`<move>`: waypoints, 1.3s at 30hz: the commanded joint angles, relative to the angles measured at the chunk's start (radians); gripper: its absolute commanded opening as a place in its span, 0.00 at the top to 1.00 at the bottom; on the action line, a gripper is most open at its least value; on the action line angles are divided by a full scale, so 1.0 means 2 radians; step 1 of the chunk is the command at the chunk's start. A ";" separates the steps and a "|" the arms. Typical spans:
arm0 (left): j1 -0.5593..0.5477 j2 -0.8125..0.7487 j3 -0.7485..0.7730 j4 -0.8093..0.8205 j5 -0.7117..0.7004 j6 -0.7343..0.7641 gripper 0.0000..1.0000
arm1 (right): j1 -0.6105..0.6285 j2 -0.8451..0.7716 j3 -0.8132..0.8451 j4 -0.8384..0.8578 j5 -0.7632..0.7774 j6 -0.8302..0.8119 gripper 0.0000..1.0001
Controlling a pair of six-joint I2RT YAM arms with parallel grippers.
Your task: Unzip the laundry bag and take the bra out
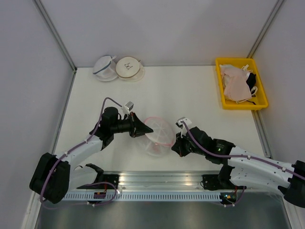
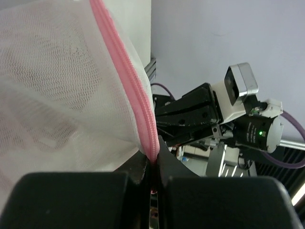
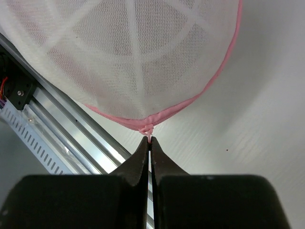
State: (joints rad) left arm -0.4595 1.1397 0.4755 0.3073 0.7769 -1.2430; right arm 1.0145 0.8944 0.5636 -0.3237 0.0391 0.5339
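Two arms reach inward over a white table (image 1: 181, 90) walled in pale grey, with a yellow bin (image 1: 220, 86) of garments at its far right and two mesh pouches (image 1: 117, 68) at the back. The laundry bag (image 1: 157, 135) is held between the left gripper (image 1: 145, 130) on its left edge and the right gripper (image 1: 175, 145) on its right. From the left wrist, the left gripper (image 2: 152, 164) is pinched tight on the pink zipper (image 2: 133, 90), with the mesh of the laundry bag (image 2: 62, 95) bulging up and to the left. From the right wrist, the right gripper (image 3: 150, 143) is closed on a small pink tab (image 3: 148, 129) at the rim of the laundry bag (image 3: 143, 57), beside the metal rail (image 3: 71, 143).
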 commanded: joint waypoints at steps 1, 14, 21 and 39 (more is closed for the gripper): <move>0.013 0.019 0.028 -0.045 0.089 0.087 0.98 | 0.000 0.004 0.017 -0.028 0.022 -0.012 1.00; 0.020 0.034 0.090 -0.183 0.094 0.202 0.01 | 0.000 0.024 0.028 -0.022 0.034 -0.018 1.00; 0.023 -0.063 0.121 -0.336 -0.094 0.204 0.00 | 0.000 0.025 0.027 -0.007 0.027 -0.014 1.00; 0.009 -0.393 -0.036 -0.437 -0.076 -0.020 0.00 | 0.019 0.112 0.041 0.119 -0.115 -0.008 0.99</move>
State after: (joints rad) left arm -0.4389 0.3866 0.4324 -0.5426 0.5880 -1.1355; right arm 1.0260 1.0725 0.5903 -0.1921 -0.1169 0.5190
